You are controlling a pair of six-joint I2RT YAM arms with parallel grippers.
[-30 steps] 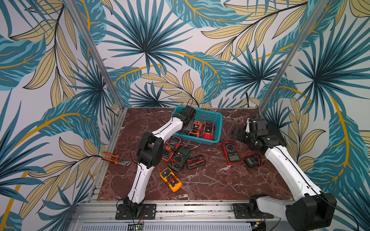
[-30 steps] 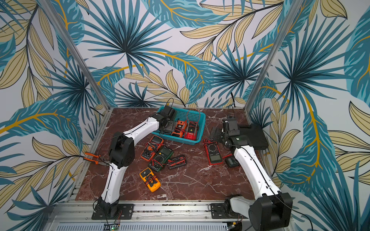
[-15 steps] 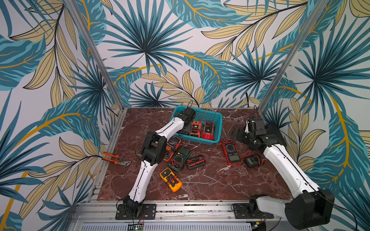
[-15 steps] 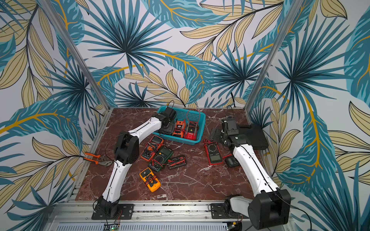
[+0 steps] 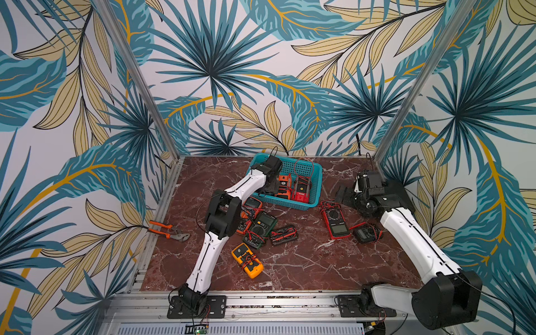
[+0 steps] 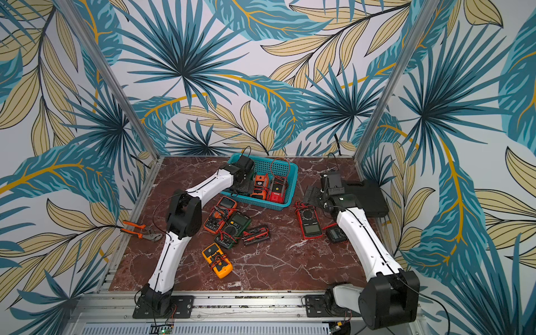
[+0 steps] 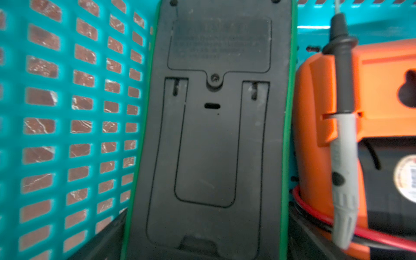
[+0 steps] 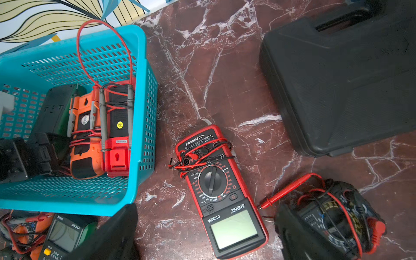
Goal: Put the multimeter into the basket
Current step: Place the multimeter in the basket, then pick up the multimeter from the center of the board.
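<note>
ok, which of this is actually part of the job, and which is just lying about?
Job: basket; green-edged multimeter in it, at the left gripper; red multimeter and yellow multimeter, among those loose on the table.
Lying about: pliers; black hard case.

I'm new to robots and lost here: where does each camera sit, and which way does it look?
Top views: high at the front, looking down toward the back wall; white left arm and right arm show whole.
Left wrist: on the left arm, facing into the teal perforated plastic basket at a green-edged black multimeter; left claw tips show.
Right wrist: on the right arm, facing down at a red multimeter; right claw tips show.
Shared: both wrists see the basket's orange multimeter.
</note>
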